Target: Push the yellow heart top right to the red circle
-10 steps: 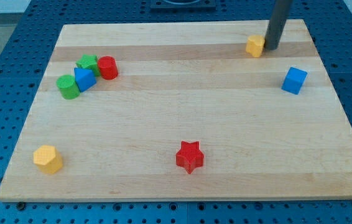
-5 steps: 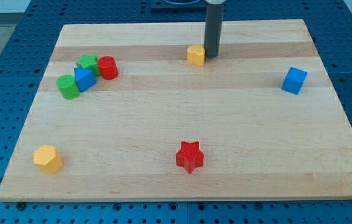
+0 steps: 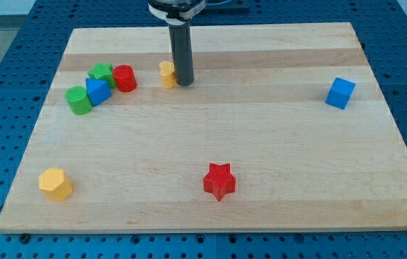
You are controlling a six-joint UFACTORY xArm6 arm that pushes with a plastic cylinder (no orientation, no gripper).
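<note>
The yellow heart (image 3: 166, 73) lies on the wooden board near the view's top, left of centre. My tip (image 3: 183, 82) touches its right side, and the rod hides part of it. The red circle (image 3: 124, 78) stands a short gap to the heart's left, at the right end of a cluster of blocks.
Touching the red circle are a green star-like block (image 3: 102, 72) and a blue block (image 3: 97, 91), with a green cylinder (image 3: 78, 100) at the blue block's left. A blue cube (image 3: 341, 93) sits at the view's right, a red star (image 3: 219, 180) at bottom centre, a yellow hexagon (image 3: 55, 184) at bottom left.
My tip has slid leftward along the top of the board, pushing the yellow heart from the top right to just right of the red circle. The other blocks have not moved.
</note>
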